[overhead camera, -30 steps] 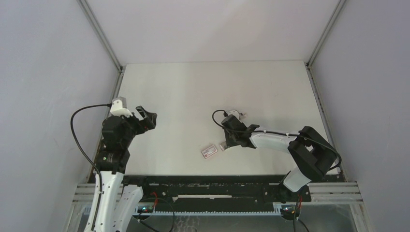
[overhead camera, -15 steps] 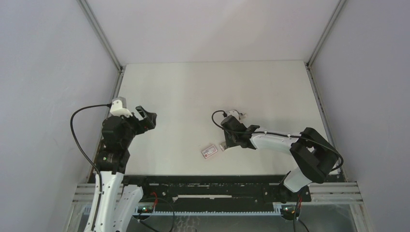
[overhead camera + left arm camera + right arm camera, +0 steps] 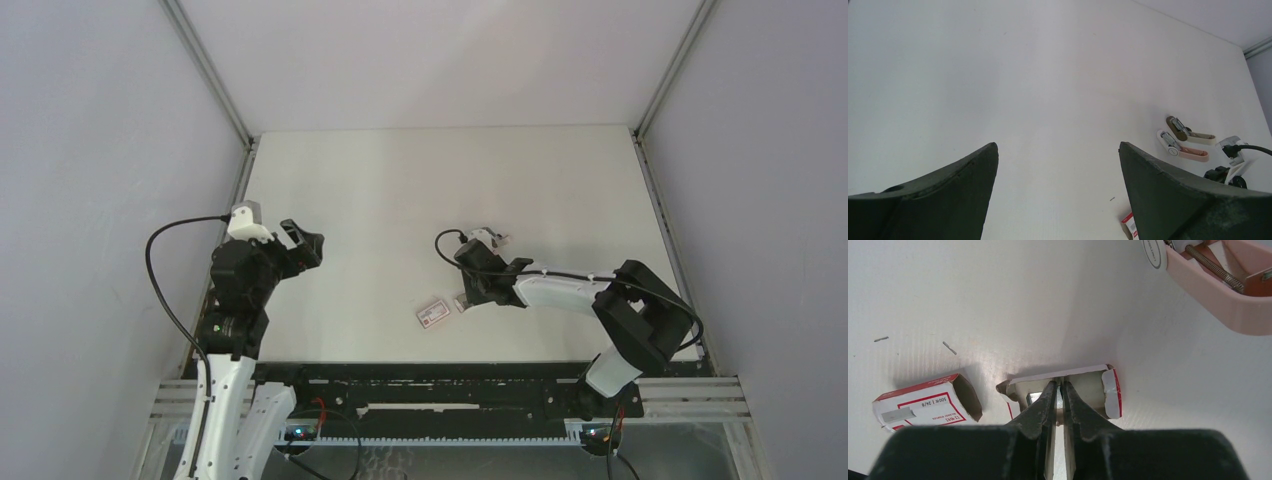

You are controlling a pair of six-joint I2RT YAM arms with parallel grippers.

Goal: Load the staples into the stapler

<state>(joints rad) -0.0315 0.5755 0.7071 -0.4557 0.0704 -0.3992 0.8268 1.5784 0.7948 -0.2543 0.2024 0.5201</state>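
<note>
The right end effector point(image 3: 1059, 385) reaches down into a small open cardboard tray point(image 3: 1091, 383) that lies on the white table point(image 3: 998, 290), a little right of the middle and towards the near edge. Its two dark fingers stand almost together, with only a narrow slit between them. The staples point(image 3: 1033, 399), a silvery-grey strip lying in the tray, show just left of the fingers and as a pale sliver in the slit, so the fingers are pinching the strip. The tray has white walls and red-edged end flaps.

Just left of the tray, apart from it, lies the white box point(image 3: 923, 405) with a red label, its open end turned towards the tray. Two loose staples point(image 3: 949, 347) lie on the table on the far side of the box.

The pink-and-white stapler point(image 3: 1218, 295) lies farther back, beyond the tray. In the left wrist view it lies opened out, with its two halves spread apart.

The left end effector point(image 3: 1058, 150) hangs above the table near the left edge, well apart from everything else. Its fingers are spread wide and it holds nothing.
</note>
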